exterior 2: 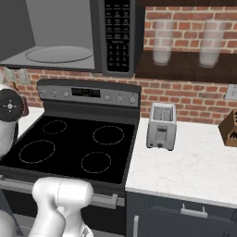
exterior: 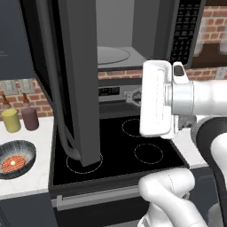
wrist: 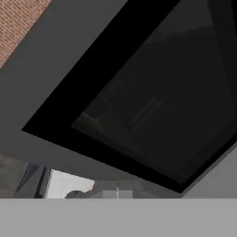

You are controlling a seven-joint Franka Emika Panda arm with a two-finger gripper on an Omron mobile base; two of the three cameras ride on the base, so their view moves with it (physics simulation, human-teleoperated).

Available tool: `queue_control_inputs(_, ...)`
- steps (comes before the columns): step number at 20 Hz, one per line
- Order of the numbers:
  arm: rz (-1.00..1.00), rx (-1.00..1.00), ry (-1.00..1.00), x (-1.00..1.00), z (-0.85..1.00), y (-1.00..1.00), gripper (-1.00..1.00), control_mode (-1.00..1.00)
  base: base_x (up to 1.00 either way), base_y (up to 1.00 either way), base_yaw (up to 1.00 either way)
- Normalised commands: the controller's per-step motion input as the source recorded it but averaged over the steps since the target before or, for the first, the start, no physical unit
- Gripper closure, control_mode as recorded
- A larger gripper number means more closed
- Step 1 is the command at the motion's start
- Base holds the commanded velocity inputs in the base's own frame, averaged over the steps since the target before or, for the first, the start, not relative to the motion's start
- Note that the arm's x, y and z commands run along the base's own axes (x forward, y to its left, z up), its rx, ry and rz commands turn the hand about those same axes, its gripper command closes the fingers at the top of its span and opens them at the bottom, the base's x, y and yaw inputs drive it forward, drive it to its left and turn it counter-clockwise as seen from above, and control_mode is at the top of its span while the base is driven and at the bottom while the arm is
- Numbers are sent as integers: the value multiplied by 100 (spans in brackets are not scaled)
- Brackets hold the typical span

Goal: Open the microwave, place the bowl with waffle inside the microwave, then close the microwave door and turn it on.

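Observation:
The microwave [exterior: 133,40] hangs over the stove with the microwave door [exterior: 80,75] swung wide open toward me, its bar handle low on the left. The light interior and glass turntable [exterior 2: 58,53] show, with the keypad [exterior 2: 118,34] to their right. The bowl [exterior: 27,153], dark and striped, sits on the left counter with the waffle [exterior: 13,164] inside. My gripper [wrist: 116,193] is shut and holds nothing. Its white hand [exterior: 156,99] hovers over the stove just right of the door, facing the black door window [wrist: 152,102].
A black-topped stove [exterior 2: 74,143] lies under the microwave. A yellow jar [exterior: 11,120] and a mauve jar [exterior: 30,117] stand behind the bowl. A toaster [exterior 2: 161,125] sits on the right counter and two glasses [exterior 2: 162,41] on a shelf above.

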Motion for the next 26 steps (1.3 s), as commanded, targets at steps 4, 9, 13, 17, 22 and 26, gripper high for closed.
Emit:
queue_control_inputs(4,8,-1,-7,40,31,100,100,-100,0,0,0)
queue_control_inputs(9,14,-8,-13,12,4,100,100,-100,0,0,0)
queue_control_inputs(13,20,-9,-11,1,0,100,100,-100,0,0,0)
queue_control_inputs(17,17,-8,-4,21,0,100,100,-100,0,0,0)
queue_control_inputs(22,15,-2,-6,31,0,82,100,-100,0,0,0)
queue_control_inputs(26,5,0,-22,-77,3,-64,100,-100,0,0,0)
